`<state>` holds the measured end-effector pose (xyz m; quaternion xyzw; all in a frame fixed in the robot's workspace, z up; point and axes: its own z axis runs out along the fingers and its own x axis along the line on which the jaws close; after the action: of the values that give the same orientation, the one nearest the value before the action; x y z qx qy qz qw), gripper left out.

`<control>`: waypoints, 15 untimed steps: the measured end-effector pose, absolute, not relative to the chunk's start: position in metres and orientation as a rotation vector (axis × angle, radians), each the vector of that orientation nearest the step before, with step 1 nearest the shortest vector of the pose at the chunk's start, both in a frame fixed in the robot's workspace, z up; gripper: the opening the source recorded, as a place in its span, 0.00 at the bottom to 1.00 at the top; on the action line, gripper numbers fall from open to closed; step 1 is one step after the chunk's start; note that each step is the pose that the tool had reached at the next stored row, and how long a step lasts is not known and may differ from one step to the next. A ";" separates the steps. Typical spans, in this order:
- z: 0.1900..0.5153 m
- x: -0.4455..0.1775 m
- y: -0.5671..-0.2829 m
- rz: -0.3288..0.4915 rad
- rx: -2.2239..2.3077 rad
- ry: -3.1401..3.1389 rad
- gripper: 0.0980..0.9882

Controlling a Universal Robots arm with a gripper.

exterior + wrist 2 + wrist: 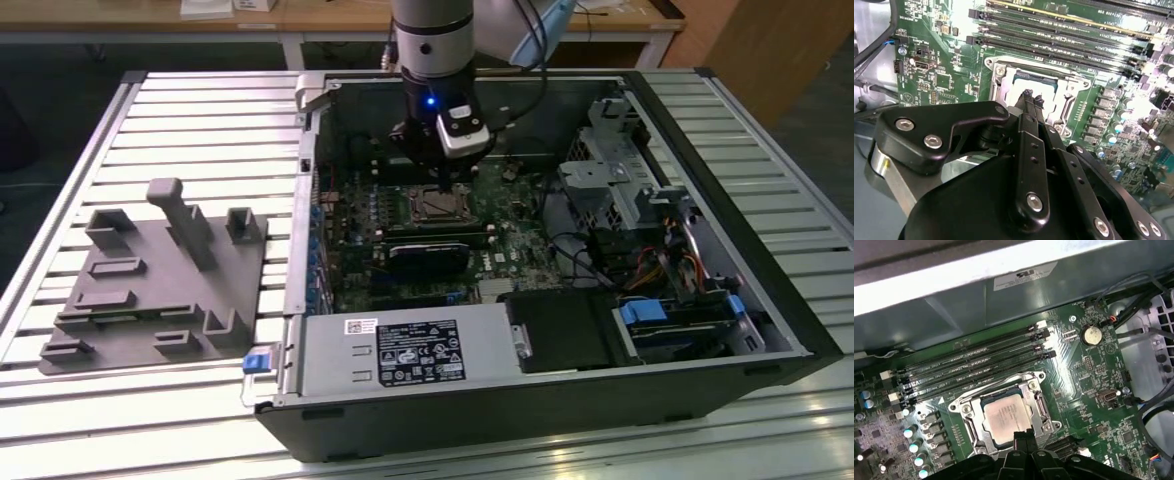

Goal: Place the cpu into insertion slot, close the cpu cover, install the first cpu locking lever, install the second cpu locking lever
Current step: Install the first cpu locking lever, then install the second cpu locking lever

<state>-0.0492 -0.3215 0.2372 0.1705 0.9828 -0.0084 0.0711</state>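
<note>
End effector (1032,97) fingertips pressed together, holding nothing, tips just above the cpu (1005,416) edge. In the first wrist view the cpu sits flat in the insertion slot (1040,407), cpu cover (970,416) down around it. In the exterior view the slot is at roughly 12 o'clock from the black card (430,254). Chip judged light, stiff and fragile underneath: handle by the edges, not the top. Cover is thin springy metal; press on its frame.
</note>
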 end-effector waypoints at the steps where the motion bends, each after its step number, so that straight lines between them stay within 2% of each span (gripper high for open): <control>1: 0.238 -0.049 -0.321 -0.025 0.509 2.956 0.01; 15: 0.242 -0.049 -0.321 -0.024 0.501 2.957 0.01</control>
<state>-0.0492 -0.3214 0.2422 0.1666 0.9834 -0.0079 0.0712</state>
